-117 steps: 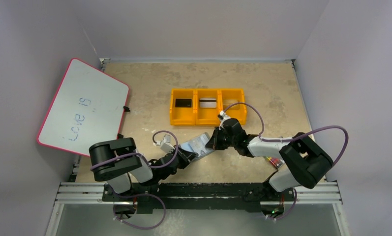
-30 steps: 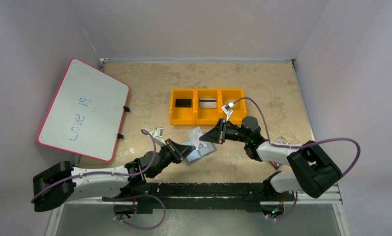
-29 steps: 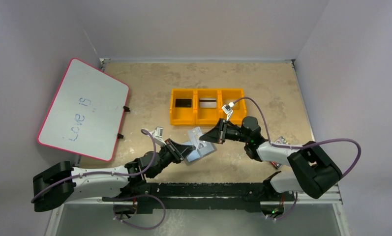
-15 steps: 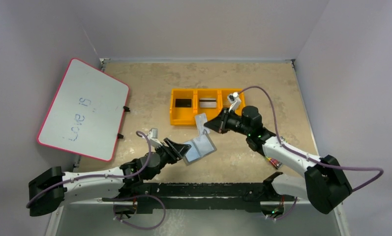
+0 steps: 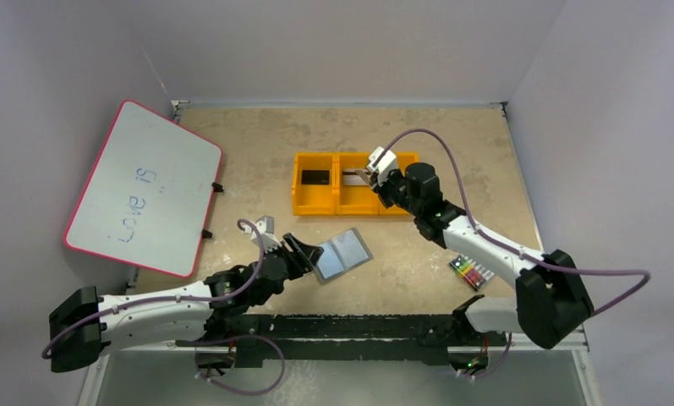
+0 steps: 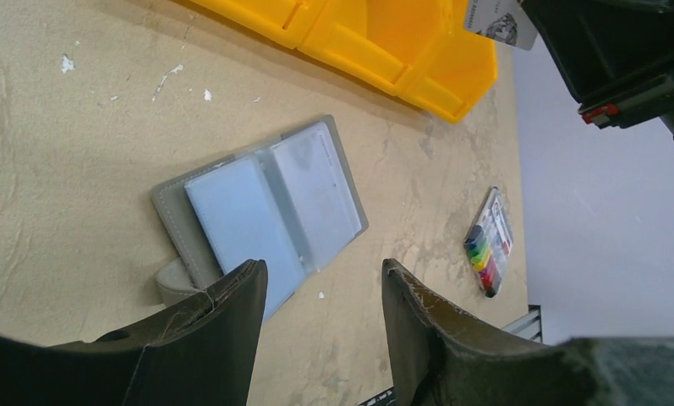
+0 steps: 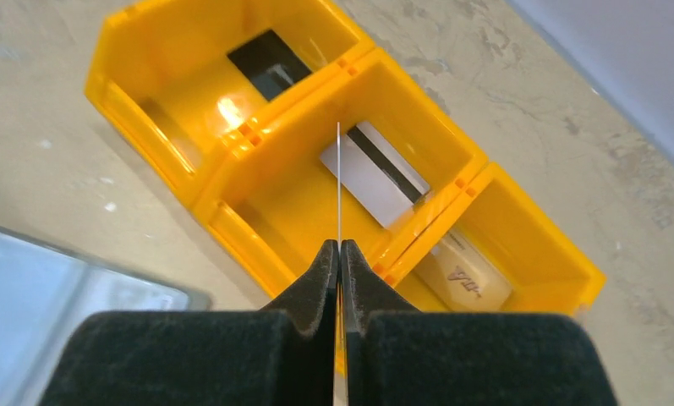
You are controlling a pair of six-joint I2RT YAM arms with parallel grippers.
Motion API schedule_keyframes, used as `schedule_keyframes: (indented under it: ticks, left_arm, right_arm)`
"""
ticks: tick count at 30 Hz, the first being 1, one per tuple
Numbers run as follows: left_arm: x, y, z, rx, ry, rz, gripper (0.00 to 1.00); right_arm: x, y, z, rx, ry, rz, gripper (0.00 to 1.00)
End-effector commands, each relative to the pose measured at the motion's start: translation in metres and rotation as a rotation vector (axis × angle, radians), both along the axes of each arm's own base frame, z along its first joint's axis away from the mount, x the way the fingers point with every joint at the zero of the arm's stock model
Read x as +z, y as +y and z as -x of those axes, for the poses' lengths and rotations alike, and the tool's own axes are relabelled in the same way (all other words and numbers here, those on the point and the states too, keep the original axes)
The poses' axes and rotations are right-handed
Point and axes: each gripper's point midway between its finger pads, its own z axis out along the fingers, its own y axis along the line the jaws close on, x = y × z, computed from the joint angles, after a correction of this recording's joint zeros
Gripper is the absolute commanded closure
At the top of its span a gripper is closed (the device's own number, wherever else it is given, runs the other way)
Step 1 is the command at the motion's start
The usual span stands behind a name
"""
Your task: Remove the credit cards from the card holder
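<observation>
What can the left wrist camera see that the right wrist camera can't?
Only left wrist: the crayon pack and the open left pincer. Only right wrist: the black card, striped card and beige card lying in the yellow tray. Both: that tray, the card holder and the fourth card the right pincer pinches.

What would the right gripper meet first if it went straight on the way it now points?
Probably the middle compartment of the tray, near the striped card there; the held card in the right gripper would touch first. Depth is unclear.
</observation>
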Motion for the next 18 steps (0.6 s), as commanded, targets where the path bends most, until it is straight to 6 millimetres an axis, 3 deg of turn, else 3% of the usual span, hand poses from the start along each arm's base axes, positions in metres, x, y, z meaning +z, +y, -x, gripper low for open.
schedule_keyframes:
  ticks: [1,6,11,18]
  left_arm:
    - [0.013,0.002,-0.004,0.014,-0.025,-0.037,0.48]
    - [0.014,0.008,-0.004,0.019,-0.025,-0.07,0.48]
    - [0.017,0.016,-0.004,0.034,-0.032,-0.098,0.48]
    - [0.022,0.024,-0.003,0.045,-0.04,-0.102,0.48]
  right_arm:
    - [0.014,0.004,-0.026,0.087,-0.203,0.226,1.0]
    - [-0.013,0.008,-0.044,0.15,-0.207,0.399,1.0]
    - [-0.014,0.015,-0.057,0.161,-0.276,0.438,1.0]
    - [-0.046,0.016,-0.08,0.163,-0.269,0.618,1.0]
